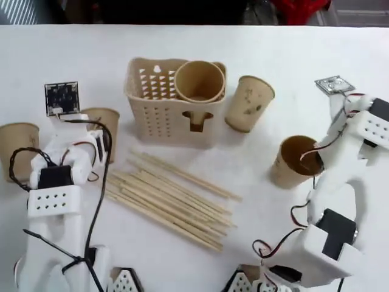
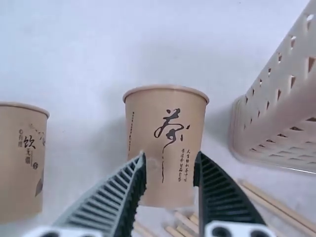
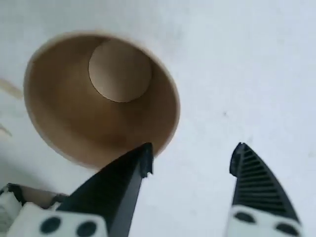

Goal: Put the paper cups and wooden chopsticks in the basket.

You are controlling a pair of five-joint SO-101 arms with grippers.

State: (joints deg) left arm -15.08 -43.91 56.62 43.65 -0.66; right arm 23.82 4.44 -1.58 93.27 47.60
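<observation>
Both grippers have their jaws apart, with nothing held. The left gripper (image 2: 169,165) faces a printed cup (image 2: 165,143) standing upright on the table (image 2: 148,44), its fingers to either side of the lower wall. The right gripper (image 3: 192,150) hangs above an open cup (image 3: 101,96), one finger over the near rim and the other over bare table.

Beside the printed cup, a second cup (image 2: 19,158) stands on one side and the basket (image 2: 276,118) on the other, with the chopsticks (image 2: 266,197) lying near its foot. Seen from above, the basket holds one nested cup (image 1: 199,80), and a tilted cup (image 1: 249,103) sits just beside its wall.

Grasping looks like the step in hand. The left gripper would do well to ease forward until the pads sit about mid-height on the printed cup. It should then close softly, since thin paper buckles, and lift above the basket wall before crossing. The right gripper would likely grip best by straddling the rim, with one finger inside.

Whether the left pads touch the cup cannot be told. In the high view, the left arm (image 1: 55,182) covers part of that cup. The chopsticks run off the edge of the left wrist view, and the outer wall and base of the open cup are hidden
</observation>
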